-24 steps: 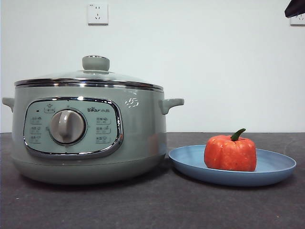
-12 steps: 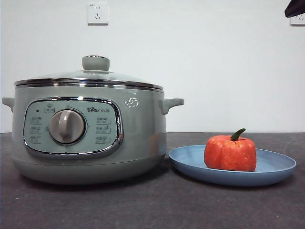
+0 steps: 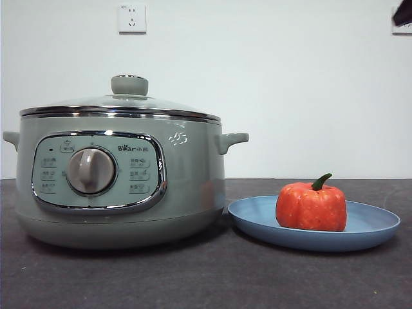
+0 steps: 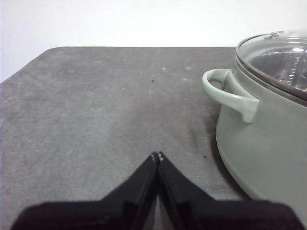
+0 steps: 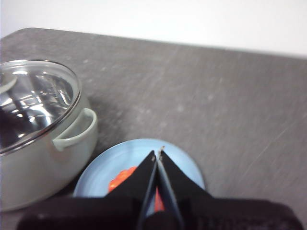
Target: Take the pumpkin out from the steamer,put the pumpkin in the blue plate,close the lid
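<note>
across the dark table (image 3: 116, 277), the steamer (image 3: 122, 180) is the landmark: it stands with its control panel facing the front camera and the lid (image 3: 122, 103) seated level on its chrome rim, knob upright. just beside the steamer, on its handle side, lies the blue plate (image 3: 380, 225), its edge very near the steamer's base though i cannot tell if they touch. the pumpkin (image 3: 311, 206) sits upright on that plate, stem up, so it is out of the steamer.

judged from this, all three parts of the task look done, and the step in hand is simply clearing away. to do it well, the right gripper (image 5: 157, 153), clenched with its jaws together and holding nothing, hanging above the plate on the side away from the steamer, should lift straight up before swinging off, so it does not clip the stem or nudge the plate into the steamer. the left gripper (image 4: 157, 155), also pressed shut and empty, waits over bare table near the steamer's other handle (image 4: 228, 93), well apart from the plate; it should keep clear of that handle.
</note>
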{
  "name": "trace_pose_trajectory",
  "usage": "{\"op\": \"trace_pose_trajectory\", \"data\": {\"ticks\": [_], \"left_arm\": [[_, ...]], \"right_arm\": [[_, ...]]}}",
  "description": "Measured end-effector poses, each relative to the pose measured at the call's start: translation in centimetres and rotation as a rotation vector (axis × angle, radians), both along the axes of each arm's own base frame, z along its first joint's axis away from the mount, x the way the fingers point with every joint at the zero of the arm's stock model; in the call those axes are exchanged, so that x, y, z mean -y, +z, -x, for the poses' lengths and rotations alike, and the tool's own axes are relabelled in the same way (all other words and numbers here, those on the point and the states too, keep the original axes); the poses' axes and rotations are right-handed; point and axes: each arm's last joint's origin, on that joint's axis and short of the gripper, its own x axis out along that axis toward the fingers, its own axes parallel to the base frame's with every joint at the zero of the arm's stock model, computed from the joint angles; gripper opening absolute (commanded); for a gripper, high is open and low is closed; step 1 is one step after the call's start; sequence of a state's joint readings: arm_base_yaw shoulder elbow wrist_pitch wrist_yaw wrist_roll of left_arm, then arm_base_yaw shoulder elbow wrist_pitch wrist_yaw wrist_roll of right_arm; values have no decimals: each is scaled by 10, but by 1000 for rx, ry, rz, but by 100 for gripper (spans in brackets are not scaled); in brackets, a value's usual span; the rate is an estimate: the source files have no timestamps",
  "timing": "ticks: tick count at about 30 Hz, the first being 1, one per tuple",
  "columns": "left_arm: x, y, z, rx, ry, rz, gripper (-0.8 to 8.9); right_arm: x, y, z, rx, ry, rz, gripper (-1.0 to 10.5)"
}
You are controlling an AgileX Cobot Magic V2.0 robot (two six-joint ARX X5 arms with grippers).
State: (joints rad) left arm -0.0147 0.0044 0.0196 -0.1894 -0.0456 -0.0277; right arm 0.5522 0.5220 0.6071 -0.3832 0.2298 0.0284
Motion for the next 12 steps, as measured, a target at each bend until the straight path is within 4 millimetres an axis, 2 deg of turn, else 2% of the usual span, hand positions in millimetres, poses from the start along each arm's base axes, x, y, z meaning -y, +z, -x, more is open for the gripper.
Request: {"op": "trace_pose_trajectory", "data": {"ticks": [2,4,12], "left_arm": [[0,0,0,0,0,0,-3],[0,0,0,0,0,0,-3],[0,0,0,0,0,0,-3]], "right_arm": [[7,-5,5,56,-10,25,-11],[15,-17,9,96,-17,29,-11],[35,-95,13,158,-52,-14,-11]]}}
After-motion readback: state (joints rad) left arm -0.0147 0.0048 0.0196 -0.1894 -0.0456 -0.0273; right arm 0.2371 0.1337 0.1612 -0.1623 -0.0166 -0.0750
